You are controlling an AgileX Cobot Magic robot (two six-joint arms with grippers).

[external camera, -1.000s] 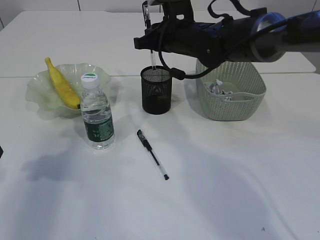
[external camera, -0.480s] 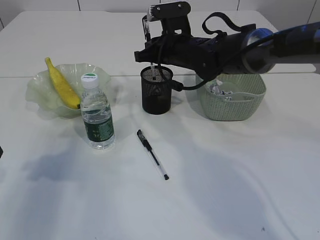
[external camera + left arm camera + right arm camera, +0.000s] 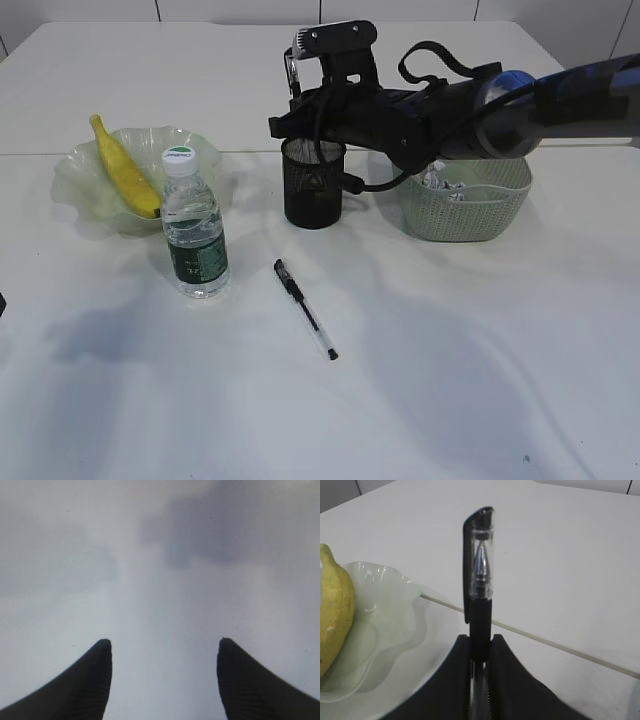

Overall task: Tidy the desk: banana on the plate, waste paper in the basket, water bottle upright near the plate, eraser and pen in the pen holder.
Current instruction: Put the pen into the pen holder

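Two pens: one (image 3: 479,585) pinched upright in the right gripper (image 3: 479,652) directly above the pen holder (image 3: 313,183); the other (image 3: 305,309) lies on the worktop (image 3: 450,350) below. Left gripper (image 3: 162,655) spread, empty.

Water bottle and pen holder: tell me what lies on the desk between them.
Nothing lies between the water bottle and the pen holder, only bare desk. The loose pen lies nearer the camera, seen in the exterior view.

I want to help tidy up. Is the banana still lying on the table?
No, the banana already lies in the green plate, next to the upright water bottle.
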